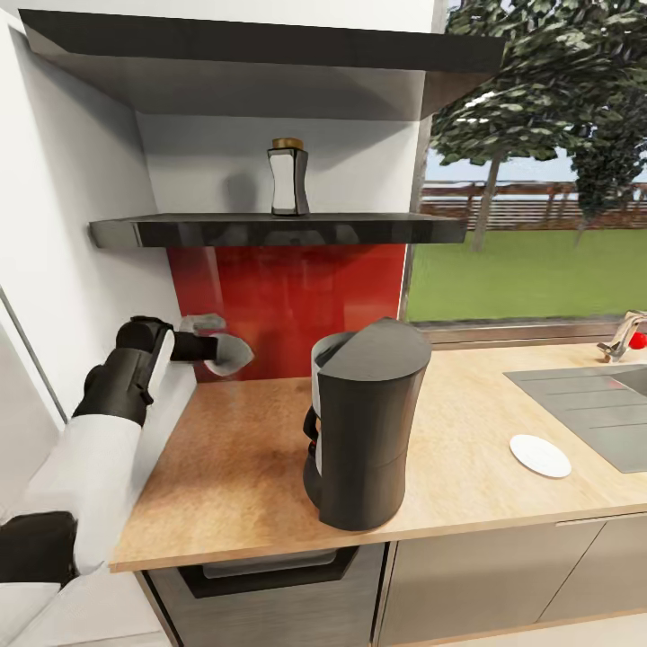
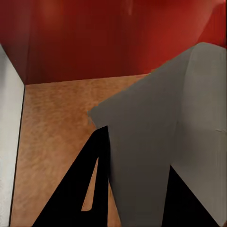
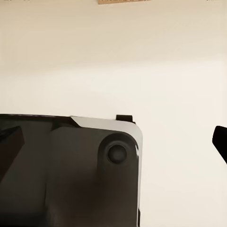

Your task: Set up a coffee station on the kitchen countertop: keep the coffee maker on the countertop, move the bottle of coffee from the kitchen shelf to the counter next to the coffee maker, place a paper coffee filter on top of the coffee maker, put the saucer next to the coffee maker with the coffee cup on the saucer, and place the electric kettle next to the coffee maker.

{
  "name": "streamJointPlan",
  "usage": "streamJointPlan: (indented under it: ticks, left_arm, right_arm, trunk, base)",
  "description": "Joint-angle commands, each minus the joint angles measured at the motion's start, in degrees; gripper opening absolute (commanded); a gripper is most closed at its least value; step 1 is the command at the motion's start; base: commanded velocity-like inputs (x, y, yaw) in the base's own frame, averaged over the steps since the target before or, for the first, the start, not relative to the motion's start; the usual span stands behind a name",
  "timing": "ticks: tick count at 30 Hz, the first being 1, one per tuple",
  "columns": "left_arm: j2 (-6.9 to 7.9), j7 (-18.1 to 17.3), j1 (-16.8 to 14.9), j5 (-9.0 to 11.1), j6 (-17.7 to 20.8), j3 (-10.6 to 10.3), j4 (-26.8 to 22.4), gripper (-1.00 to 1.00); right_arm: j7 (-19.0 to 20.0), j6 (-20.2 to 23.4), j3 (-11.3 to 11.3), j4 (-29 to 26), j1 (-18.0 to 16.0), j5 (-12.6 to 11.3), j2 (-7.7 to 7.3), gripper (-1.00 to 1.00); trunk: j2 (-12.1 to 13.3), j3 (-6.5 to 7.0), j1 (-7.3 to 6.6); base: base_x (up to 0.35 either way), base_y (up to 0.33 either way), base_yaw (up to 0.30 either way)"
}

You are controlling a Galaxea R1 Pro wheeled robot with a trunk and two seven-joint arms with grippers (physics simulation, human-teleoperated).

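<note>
Your left tool (image 1: 218,346) pinches the paper coffee filter (image 1: 229,353), holding it in the air above the back-left corner of the worktop (image 1: 243,449), close to the red backsplash (image 1: 288,296). In the left wrist view the filter (image 2: 165,142) is a broad, pale grey sheet with a soft crease and a pointed corner, caught between two black fingers (image 2: 80,194). Judge it very light, limp and easy to crumple or let slip; a hold near the folded edge, where the paper is doubled, should be the firmest, and a gentle squeeze is enough.

From the filter, the coffee maker (image 1: 364,427) stands at about four o'clock, near the worktop's front edge. It is a tall, matte dark grey, slightly waisted cylinder with a flat, sloping top, probably heavy and stable enough to take the paper without shifting. Its smooth top may let so light a sheet slide.

At twelve o'clock from the coffee maker, the bottle of coffee (image 1: 288,180) stands upright on the glossy black kitchen shelf (image 1: 270,232); it is waisted, hard and likely slick, with a brown cap. At three o'clock, the saucer (image 1: 540,456) lies flat on the wood-grain worktop: a thin white disc, hard and chippable, just beside the grey steel sink (image 1: 593,404).

The right tool's state cannot be told: the right wrist view offers a dark rounded housing (image 3: 85,170) against a pale wall (image 3: 113,61).
</note>
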Motion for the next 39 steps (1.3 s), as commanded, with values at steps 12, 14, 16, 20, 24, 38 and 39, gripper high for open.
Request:
streamJointPlan:
  ticks: [12, 14, 16, 20, 24, 38, 39]
  left_arm:
    - [-0.66, -0.66, -21.35, -0.29, 0.5, 0.2, 30.16, -1.0]
    - [-0.26, -0.67, -26.24, 2.04, 0.52, 0.13, 36.12, -1.0]
    - [-0.12, -0.67, -29.53, 3.37, 0.53, 0.12, 40.36, -1.0]
    - [-0.33, -0.68, -32.97, 4.1, 0.53, 0.15, 44.93, -1.0]
    - [-0.22, -0.68, -34.04, 4.25, 0.53, 0.14, 46.26, -1.0]
    - [-0.74, -0.68, -34.77, 5.11, 0.53, 0.2, 46.77, -1.0]
    - [-0.74, -0.68, -34.89, 5.14, 0.53, 0.2, 46.77, -1.0]
  right_arm:
    - [0.18, -0.13, 0.0, -0.06, -0.01, 0.01, -0.06, 1.0]
    - [0.18, -0.15, 0.0, -0.08, -0.04, 0.01, -0.1, 1.0]
    - [0.18, -0.17, 0.0, -0.37, -0.02, 0.01, -0.18, 1.0]
    - [0.12, -0.22, 0.0, -1.39, -0.01, 0.04, -0.29, 1.0]
    - [0.1, -0.25, 0.0, -1.66, -0.03, 0.06, -0.32, 1.0]
    - [0.15, -0.18, 0.0, -1.72, -0.04, 0.07, -0.33, 1.0]
    - [0.15, -0.18, 0.0, -1.72, -0.03, 0.07, -0.33, 1.0]
  trunk:
    - [-0.13, -0.14, 0.04]
    - [-0.13, -0.14, 0.04]
    - [-0.13, -0.14, 0.04]
    - [-0.13, -0.14, 0.04]
    - [-0.13, -0.14, 0.04]
    - [-0.13, -0.14, 0.04]
    - [-0.13, -0.14, 0.04]
  base:
    - [0.0, 0.0, 0.0]
    - [0.0, 0.0, 0.0]
    - [0.0, 0.0, 0.0]
    - [0.0, 0.0, 0.0]
    - [0.0, 0.0, 0.0]
    - [-0.199, 0.0, 0.0]
    - [-0.237, 0.0, 0.0]
